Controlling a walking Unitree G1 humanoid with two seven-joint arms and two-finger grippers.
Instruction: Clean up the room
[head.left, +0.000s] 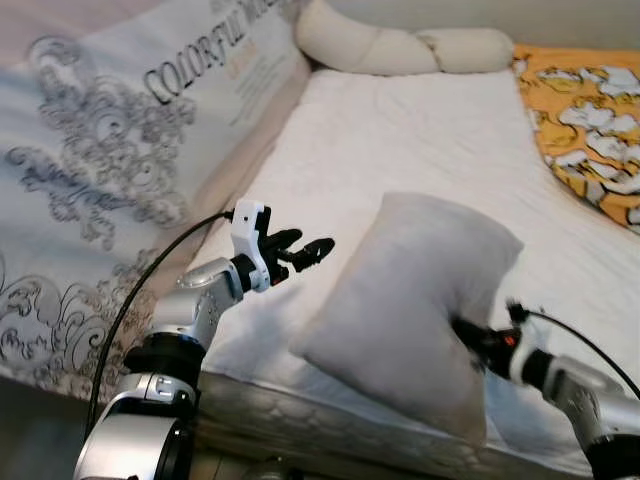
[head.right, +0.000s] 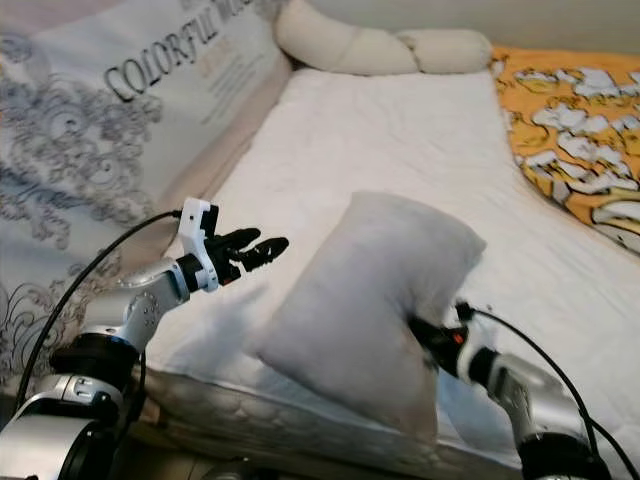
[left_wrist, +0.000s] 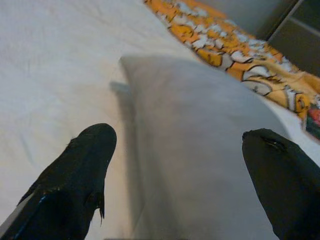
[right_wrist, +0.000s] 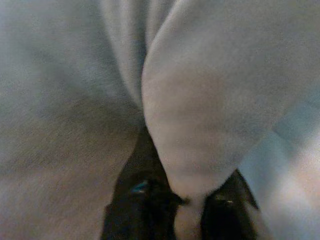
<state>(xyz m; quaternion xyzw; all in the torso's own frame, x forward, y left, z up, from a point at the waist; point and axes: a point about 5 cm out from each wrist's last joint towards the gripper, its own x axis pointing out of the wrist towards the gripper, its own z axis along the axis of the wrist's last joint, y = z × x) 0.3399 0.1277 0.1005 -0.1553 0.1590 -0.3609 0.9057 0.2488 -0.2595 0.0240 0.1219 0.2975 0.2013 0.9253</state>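
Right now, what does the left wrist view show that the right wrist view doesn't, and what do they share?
The left wrist view looks past the open left gripper, its fingers clear of the grey pillow, across the white mattress to the orange patterned blanket. The right wrist view sits close up: the right gripper pinches a fold of that pillow between its fingers. Both share the pillow, with some white mattress beside it.
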